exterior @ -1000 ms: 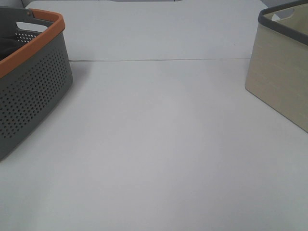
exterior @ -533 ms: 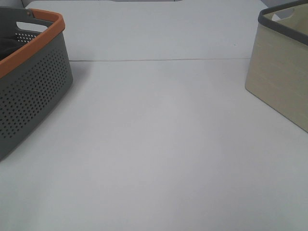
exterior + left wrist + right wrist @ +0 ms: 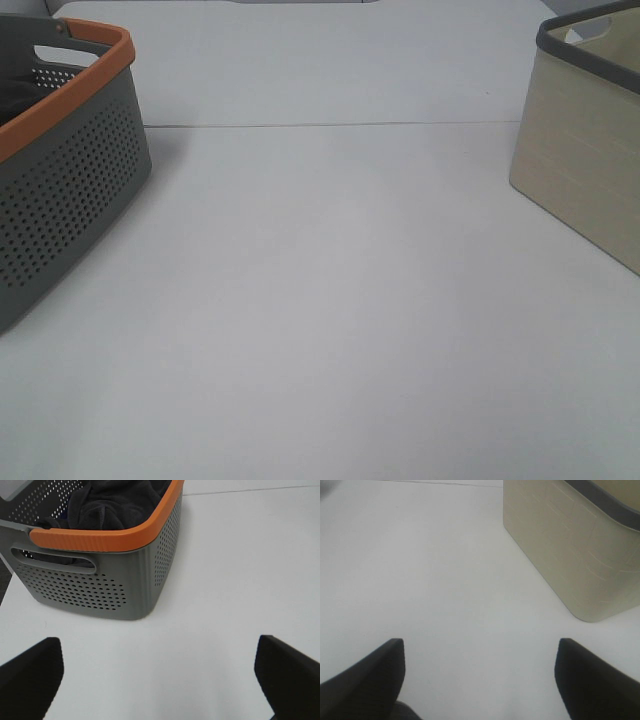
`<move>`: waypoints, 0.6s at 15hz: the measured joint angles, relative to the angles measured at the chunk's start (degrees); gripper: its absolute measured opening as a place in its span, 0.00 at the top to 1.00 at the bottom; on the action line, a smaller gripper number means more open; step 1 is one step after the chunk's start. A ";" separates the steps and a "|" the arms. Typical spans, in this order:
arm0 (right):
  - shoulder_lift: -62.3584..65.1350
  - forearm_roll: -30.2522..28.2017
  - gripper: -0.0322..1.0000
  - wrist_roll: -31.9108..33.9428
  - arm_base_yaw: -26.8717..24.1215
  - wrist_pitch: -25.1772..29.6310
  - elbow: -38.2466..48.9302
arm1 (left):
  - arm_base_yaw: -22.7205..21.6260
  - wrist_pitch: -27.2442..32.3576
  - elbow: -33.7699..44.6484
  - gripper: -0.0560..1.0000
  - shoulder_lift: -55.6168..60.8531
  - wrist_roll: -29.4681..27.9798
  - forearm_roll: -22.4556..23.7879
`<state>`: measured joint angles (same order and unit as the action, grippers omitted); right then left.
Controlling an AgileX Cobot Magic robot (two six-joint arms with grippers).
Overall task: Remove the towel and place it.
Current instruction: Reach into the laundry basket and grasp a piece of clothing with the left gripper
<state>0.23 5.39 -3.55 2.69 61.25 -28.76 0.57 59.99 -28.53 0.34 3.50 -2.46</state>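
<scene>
The dark towel (image 3: 115, 502) lies bunched in the grey basket (image 3: 70, 190) at the left edge. The beige basket (image 3: 585, 160) sits at the right edge, with white worktop (image 3: 330, 300) between. Left tool (image 3: 160, 675) and right tool (image 3: 480, 680) are spread wide.

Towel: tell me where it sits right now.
The towel lies bunched inside the orange-rimmed grey basket, on the left of the exterior high view.
</scene>
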 joint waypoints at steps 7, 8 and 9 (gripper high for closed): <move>0.00 0.00 0.26 0.00 0.00 0.00 0.00 | 0.00 9.28 -23.61 0.02 -25.44 11.57 -5.33; 0.00 0.00 0.26 0.00 0.00 0.00 0.00 | 0.00 9.40 -28.02 0.02 -30.02 14.38 -5.56; 0.00 0.00 0.26 0.00 0.00 0.00 0.00 | 0.00 9.57 -32.37 0.02 -34.95 17.53 -5.56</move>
<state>0.23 5.39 -3.55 2.69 61.25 -28.76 0.57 69.56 -60.91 -34.61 21.03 -8.02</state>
